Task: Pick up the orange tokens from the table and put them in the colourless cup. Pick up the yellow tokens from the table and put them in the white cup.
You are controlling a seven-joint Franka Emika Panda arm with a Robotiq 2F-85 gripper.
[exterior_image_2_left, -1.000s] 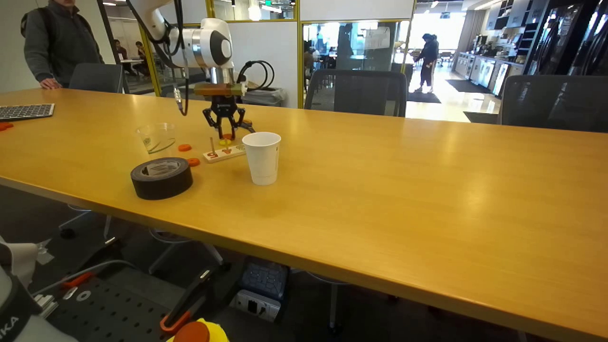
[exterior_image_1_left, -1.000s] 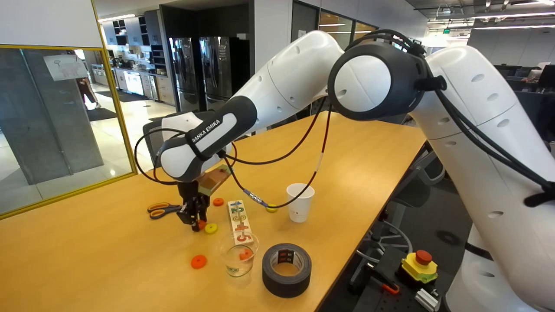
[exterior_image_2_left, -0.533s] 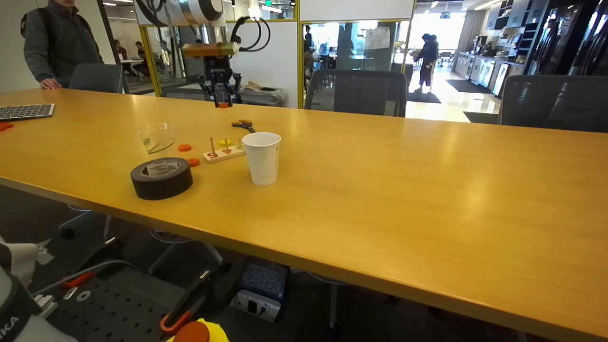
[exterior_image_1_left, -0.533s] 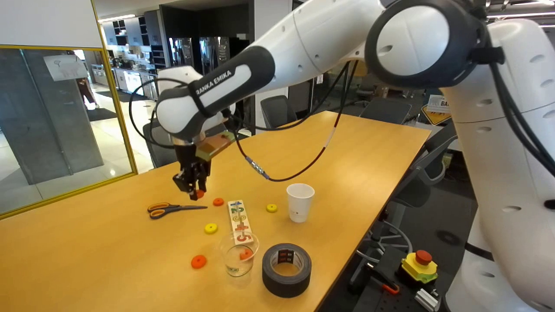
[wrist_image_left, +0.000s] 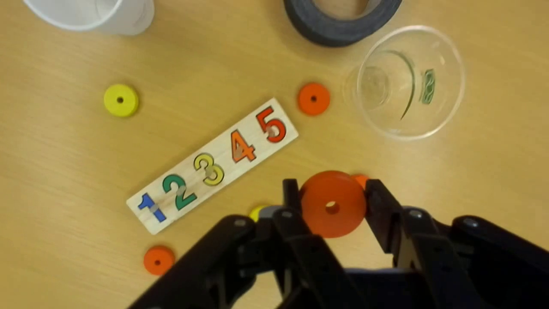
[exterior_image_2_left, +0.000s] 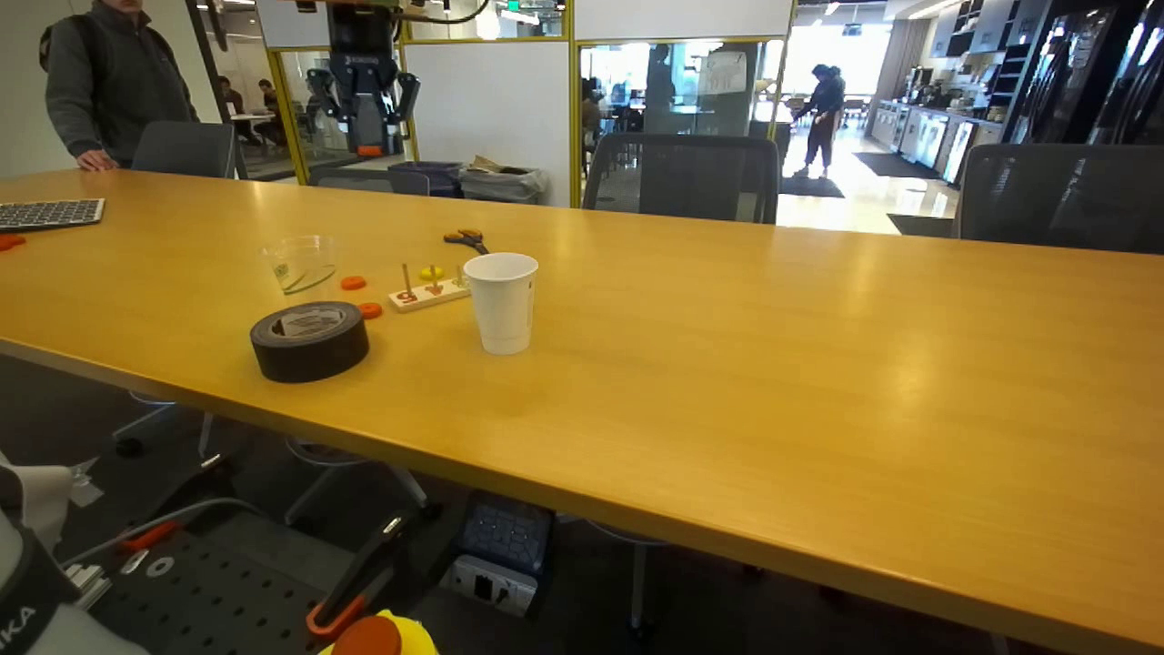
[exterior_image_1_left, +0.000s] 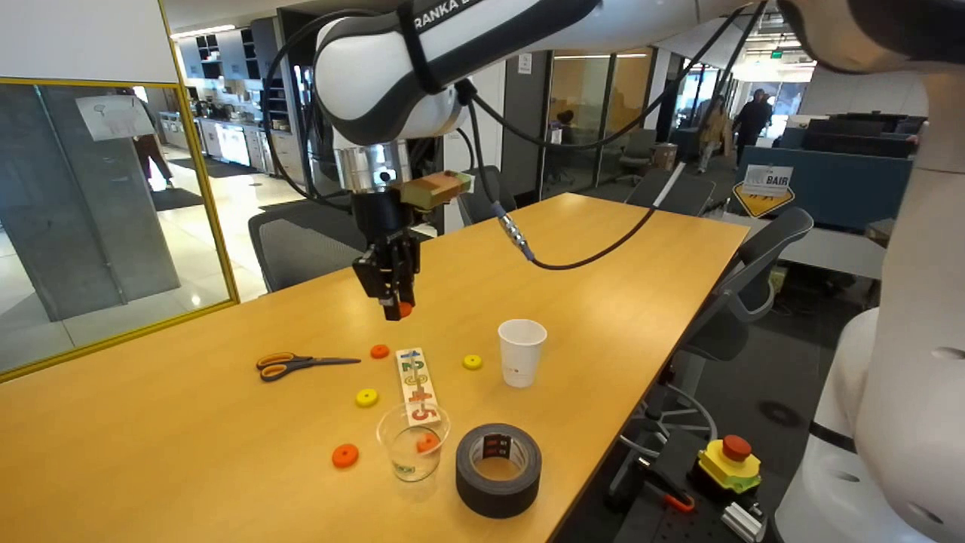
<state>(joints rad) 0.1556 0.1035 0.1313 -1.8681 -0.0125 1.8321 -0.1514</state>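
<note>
While the part-closed gripper (wrist_image_left: 332,191) pinches one orange token (wrist_image_left: 333,225), the clear tumbler (wrist_image_left: 446,94) looks empty; three orange tokens (wrist_image_left: 314,108) and two yellow tokens (wrist_image_left: 121,109) await.

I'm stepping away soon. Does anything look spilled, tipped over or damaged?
Nothing stands out. The white cup and clear cup stand upright, and I see no spill or damage. The orange disc showing through the clear cup lies on the table beside it.

In an exterior view, the number board (exterior_image_1_left: 415,382) lies behind the tumbler (exterior_image_1_left: 405,454), between scissors (exterior_image_1_left: 301,363) and paper cup (exterior_image_1_left: 522,354).
</note>
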